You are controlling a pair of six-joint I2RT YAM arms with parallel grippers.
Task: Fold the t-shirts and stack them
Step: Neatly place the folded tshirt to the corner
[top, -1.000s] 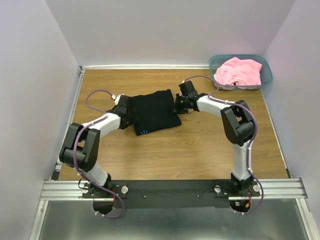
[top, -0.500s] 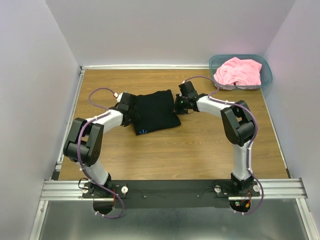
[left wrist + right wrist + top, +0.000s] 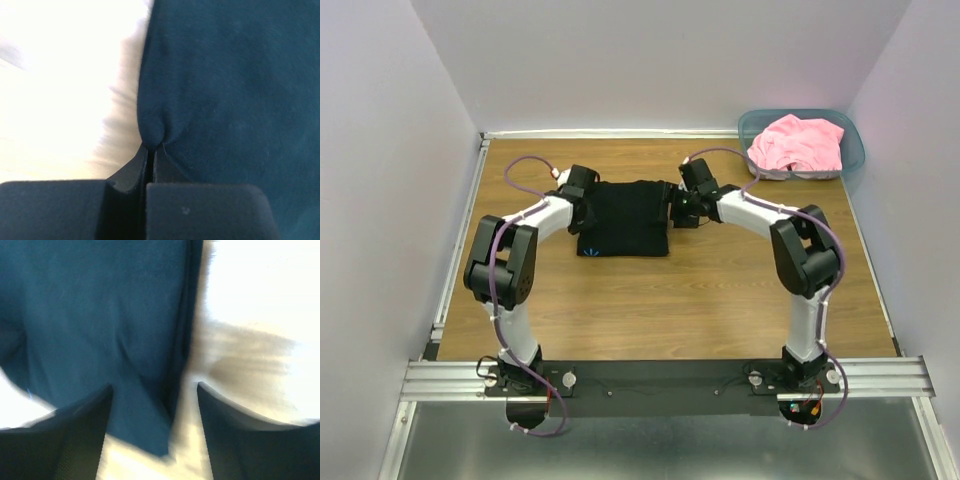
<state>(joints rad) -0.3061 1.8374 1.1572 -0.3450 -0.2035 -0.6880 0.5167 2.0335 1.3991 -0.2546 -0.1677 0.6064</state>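
Reaching in from the left, the left arm (image 3: 545, 215) lies low over the wooden worktop (image 3: 720, 300), with its wrist at the left edge of the black t-shirt (image 3: 625, 212). In the left wrist view the left jaws are clenched on that edge. They pinch a small pucker of dark cloth (image 3: 225, 100) between their tips, with bare worktop (image 3: 60, 75) glaring white beside it.

The black t-shirt is folded into a rough rectangle and lies flat in the middle of the worktop, a little toward the far side, between the two wrists. A small blue mark (image 3: 597, 250) shows near its near-left corner.

The right arm (image 3: 760, 212) bends in from the right, and its wrist sits at the right edge of the same shirt. The right wrist view is blurred, but the right jaws clearly stand apart, grasping nothing. The shirt's folded edge (image 3: 100, 315) runs down between them, with bright worktop (image 3: 260, 290) to its right. Whether their tips touch the cloth I cannot tell.

At the far right corner sits a teal bin (image 3: 857, 158). The pink t-shirt (image 3: 798, 142) is crumpled inside it, well apart from the black one.
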